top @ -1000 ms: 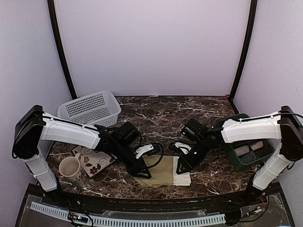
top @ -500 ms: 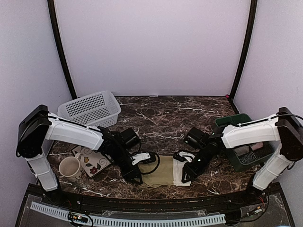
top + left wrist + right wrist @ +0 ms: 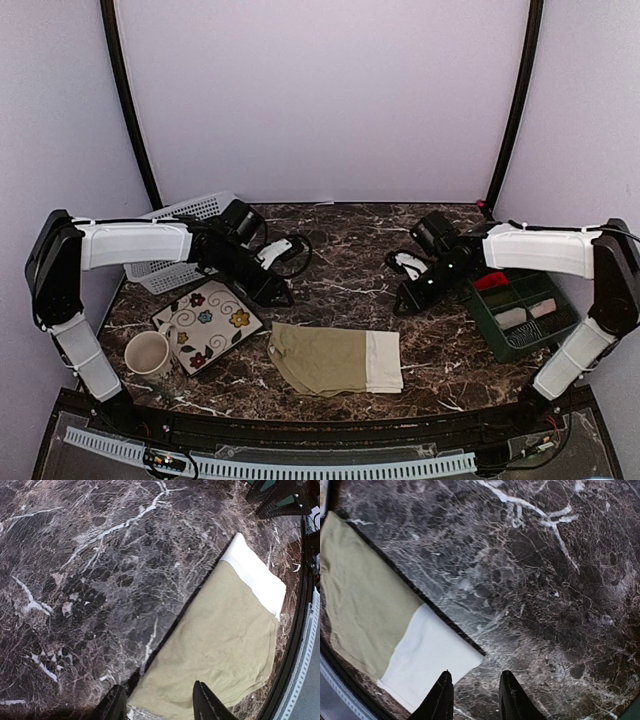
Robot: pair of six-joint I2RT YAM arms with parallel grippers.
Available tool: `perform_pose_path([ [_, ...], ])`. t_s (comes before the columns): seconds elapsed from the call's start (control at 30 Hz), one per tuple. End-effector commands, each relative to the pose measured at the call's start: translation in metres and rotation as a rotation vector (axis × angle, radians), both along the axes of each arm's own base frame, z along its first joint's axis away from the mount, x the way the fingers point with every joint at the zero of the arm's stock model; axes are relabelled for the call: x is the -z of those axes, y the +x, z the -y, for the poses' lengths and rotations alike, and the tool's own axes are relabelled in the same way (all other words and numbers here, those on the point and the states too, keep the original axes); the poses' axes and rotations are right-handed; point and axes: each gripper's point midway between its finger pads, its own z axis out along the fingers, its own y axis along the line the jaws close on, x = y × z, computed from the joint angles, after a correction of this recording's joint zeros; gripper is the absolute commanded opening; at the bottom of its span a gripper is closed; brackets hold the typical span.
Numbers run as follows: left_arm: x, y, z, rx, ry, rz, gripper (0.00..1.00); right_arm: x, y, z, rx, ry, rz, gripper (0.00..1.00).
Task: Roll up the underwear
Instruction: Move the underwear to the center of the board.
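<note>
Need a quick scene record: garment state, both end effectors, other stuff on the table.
garment: olive-khaki underwear, lying flat, unrolled
waistband: white waistband, on the right-arm side
left end effector: open, empty, clear of the cloth
right end effector: open, empty, clear of the cloth
other items: white basket, floral plate, mug, green organizer bin

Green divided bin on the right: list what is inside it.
The green bin holds a red roll, a grey-white roll and a pinkish piece. The right arm covers its far edge, so anything there is hidden.
</note>
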Motion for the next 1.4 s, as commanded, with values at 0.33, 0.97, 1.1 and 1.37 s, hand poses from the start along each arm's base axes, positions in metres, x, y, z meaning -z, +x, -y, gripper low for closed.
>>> perform_pose_path([
  [0.33, 0.054, 0.008, -0.018, -0.018, 0.156, -0.087, 0.49, 0.044, 0.006, -0.015, -0.188, -0.037, -0.066, 0.31],
  [0.97, 0.077, -0.01, -0.033, 0.014, 0.231, -0.154, 0.45, 0.083, -0.039, -0.011, -0.257, -0.105, -0.163, 0.21],
  [1.1, 0.079, -0.014, -0.033, 0.031, 0.229, -0.169, 0.41, 0.084, -0.039, -0.008, -0.253, -0.125, -0.156, 0.18],
  [1.37, 0.07, -0.013, -0.024, 0.051, 0.177, -0.146, 0.15, 0.074, -0.027, -0.008, -0.231, -0.144, -0.102, 0.0],
])
